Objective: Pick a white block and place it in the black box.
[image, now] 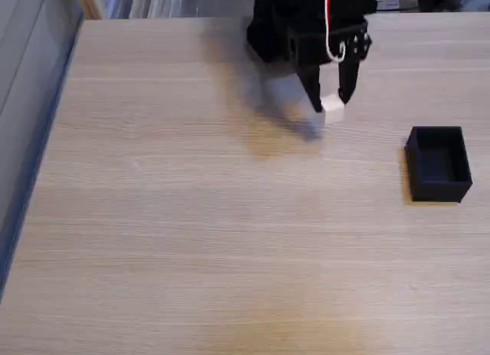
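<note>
Now clamped between the fingers of the gripper (331,104): the white block (334,109), up-left of the black box (438,163) and well apart from it. Could slip mid-carry, or strike the near wall if released short.

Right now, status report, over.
End effector shut on small white cube, above the table. Open-top matte black box empty, off right. Path clear.

A small white block (333,109), plain and matte, sits between two black fingertips near the far edge of a pale wooden surface in the fixed view. Well apart to its right, the black box (439,189) rests upright, its open top showing a dark interior.
</note>
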Motion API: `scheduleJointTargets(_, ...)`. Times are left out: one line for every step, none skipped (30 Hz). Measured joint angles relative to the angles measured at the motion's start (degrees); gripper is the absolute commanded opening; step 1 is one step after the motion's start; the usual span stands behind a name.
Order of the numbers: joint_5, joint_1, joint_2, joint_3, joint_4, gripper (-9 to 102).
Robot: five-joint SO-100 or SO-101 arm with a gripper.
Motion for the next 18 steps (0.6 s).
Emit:
scheduleJointTargets(0.4,-1.9,2.3,0.0,1.0,0)
scheduleJointTargets(0.8,-4.2,3.9,0.0,1.7,0)
scheduleJointTargets(1.3,-6.0,4.9,0.0,2.2,0)
scheduleJointTargets(1.7,-7.6,5.4,0.0,2.4,0)
scheduleJointTargets(1.9,-9.1,5.5,-0.4,2.5,0)
scheduleJointTargets(2.0,-10.4,5.5,-1.1,2.5,0)
scheduleJointTargets(2.1,-12.0,5.0,-1.8,2.3,0)
scheduleJointTargets(2.0,-13.5,4.0,-2.7,1.6,0)
scheduleJointTargets(2.0,-14.9,2.5,-3.7,0.8,0)
scheduleJointTargets(2.2,-15.6,1.0,-5.0,-0.1,0)
scheduleJointTargets(2.5,-16.1,-0.8,-6.5,-1.0,0)
scheduleJointTargets(2.7,-16.5,-3.0,-8.1,-1.8,0)
scheduleJointTargets(3.0,-17.1,-5.2,-9.8,-2.5,0)
scheduleJointTargets(3.5,-17.6,-7.4,-11.5,-3.3,0)
scheduleJointTargets(3.9,-18.2,-9.6,-13.4,-4.1,0)
scheduleJointTargets(4.1,-18.7,-11.8,-15.1,-4.7,0)
scheduleJointTargets(4.4,-19.2,-14.0,-16.8,-5.4,0)
scheduleJointTargets(4.5,-19.4,-16.0,-18.3,-6.0,0)
